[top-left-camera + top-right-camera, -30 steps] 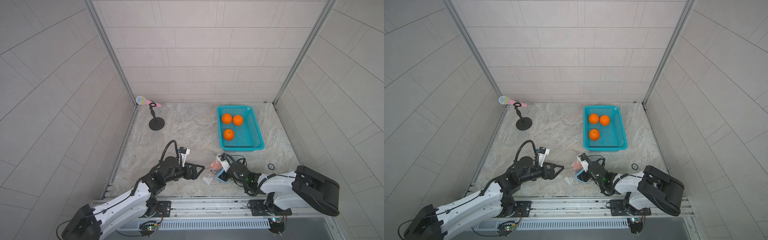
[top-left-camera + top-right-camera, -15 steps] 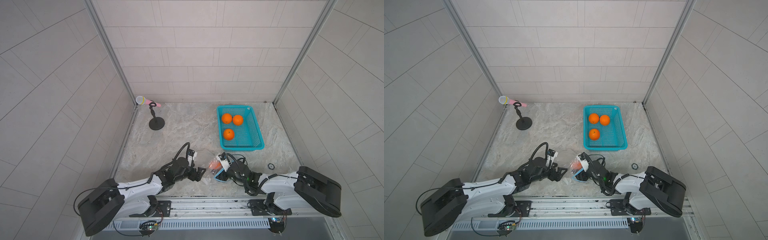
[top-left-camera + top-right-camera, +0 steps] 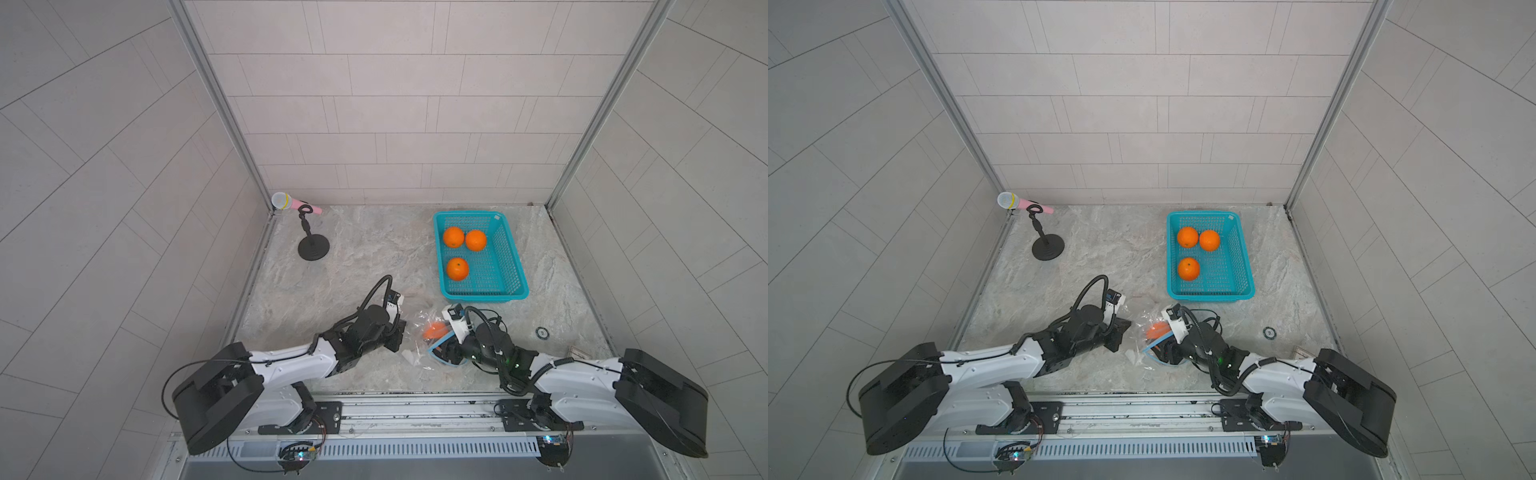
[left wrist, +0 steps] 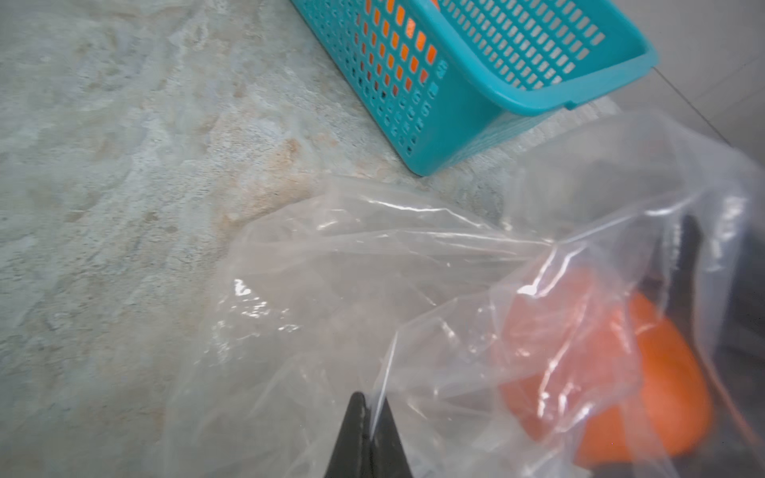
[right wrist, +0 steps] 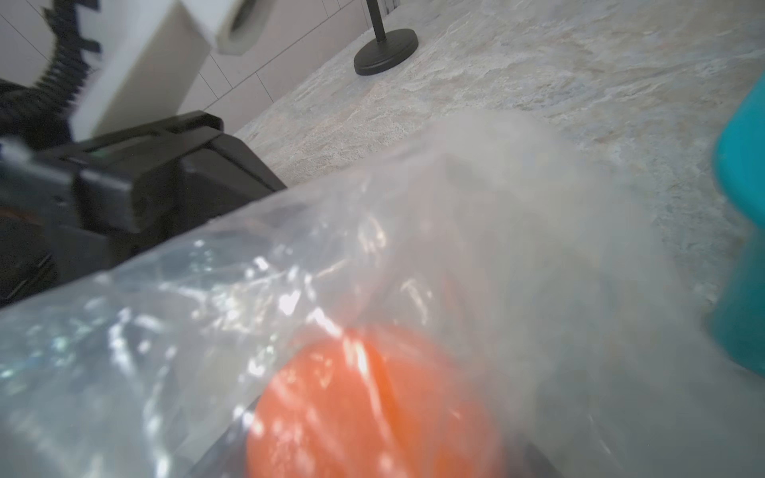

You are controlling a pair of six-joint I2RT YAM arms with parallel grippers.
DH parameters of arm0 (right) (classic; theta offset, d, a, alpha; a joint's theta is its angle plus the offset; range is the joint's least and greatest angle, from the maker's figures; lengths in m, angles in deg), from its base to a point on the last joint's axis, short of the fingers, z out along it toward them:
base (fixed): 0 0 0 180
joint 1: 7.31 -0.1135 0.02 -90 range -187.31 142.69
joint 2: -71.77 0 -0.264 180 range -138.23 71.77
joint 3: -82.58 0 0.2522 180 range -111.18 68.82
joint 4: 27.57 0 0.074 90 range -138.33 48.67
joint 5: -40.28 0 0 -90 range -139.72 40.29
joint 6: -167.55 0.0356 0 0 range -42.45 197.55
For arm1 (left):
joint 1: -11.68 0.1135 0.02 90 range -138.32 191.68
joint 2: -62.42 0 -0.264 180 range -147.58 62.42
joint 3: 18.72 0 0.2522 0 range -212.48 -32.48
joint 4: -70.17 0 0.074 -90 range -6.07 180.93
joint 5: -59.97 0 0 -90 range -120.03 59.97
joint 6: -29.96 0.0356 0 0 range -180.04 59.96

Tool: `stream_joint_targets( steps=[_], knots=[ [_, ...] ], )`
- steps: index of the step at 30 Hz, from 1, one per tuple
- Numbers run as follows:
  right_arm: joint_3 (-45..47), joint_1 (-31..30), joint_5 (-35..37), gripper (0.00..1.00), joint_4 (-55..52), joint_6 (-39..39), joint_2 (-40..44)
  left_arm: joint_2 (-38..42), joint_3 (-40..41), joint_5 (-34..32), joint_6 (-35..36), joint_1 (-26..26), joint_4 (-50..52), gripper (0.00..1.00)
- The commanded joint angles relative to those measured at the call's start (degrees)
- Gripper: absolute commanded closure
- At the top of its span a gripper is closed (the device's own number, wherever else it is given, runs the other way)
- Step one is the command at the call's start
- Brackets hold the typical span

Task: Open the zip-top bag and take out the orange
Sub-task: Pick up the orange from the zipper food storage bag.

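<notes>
- The left gripper (image 4: 370,414) is clamped tight on a fold of the zip-top bag (image 4: 372,269), with clear film caught between its tips.
- The right gripper (image 3: 445,353) sits at the bag's mouth, with the blue zip strip (image 3: 436,347) looped about it. Its jaws stand wide around the orange (image 4: 645,385), but the film hides whether they press on it.
- The orange is inside the bag, which lies crumpled on the table (image 3: 365,257) between the two arms.
- The pinch on thin film could slip or tear if the arms pull apart hard.
- If the right jaws catch plastic along with the fruit, the bag would likely drag out with it.
- The round orange might also roll free of a loose hold.
- The teal basket (image 3: 484,296), holding three oranges (image 3: 457,269), stands just behind the bag and could be knocked on the way out.
- The microphone stand (image 3: 313,250) and a small ring (image 3: 541,332) are well apart from the work.
</notes>
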Motion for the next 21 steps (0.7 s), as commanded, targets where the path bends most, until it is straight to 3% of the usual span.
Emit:
stream_joint_targets(
  steps=[1, 5, 14, 16, 18, 21],
  knots=[
    [0.46, 0.52, -2.87, 0.38, -4.75, 2.65, 5.92, -3.19, -0.40, -8.00, -0.41, 0.19, 4.26, 1.00],
    [0.90, 0.91, -6.35, 0.37, -8.11, 4.81, 12.23, -5.00, -1.64, -12.54, -2.01, 0.53, 5.66, 1.00],
    [2.59, 3.82, -9.40, 0.37, -9.01, 10.75, 20.42, -9.13, -4.37, -14.71, -1.48, 1.51, 7.29, 1.00],
    [0.60, 3.80, -4.14, 0.37, -16.49, 7.82, 20.05, -8.79, -3.23, -12.49, -1.26, 1.74, 4.08, 1.00],
    [0.50, 3.85, -1.17, 0.37, -17.19, 5.28, 17.55, -5.84, -2.36, -10.06, -0.41, 1.63, 3.13, 1.00],
    [2.67, 4.73, -5.43, 0.37, -8.17, 7.30, 11.67, -1.24, -3.23, -13.96, 0.32, 1.59, 9.13, 1.00]
  ],
)
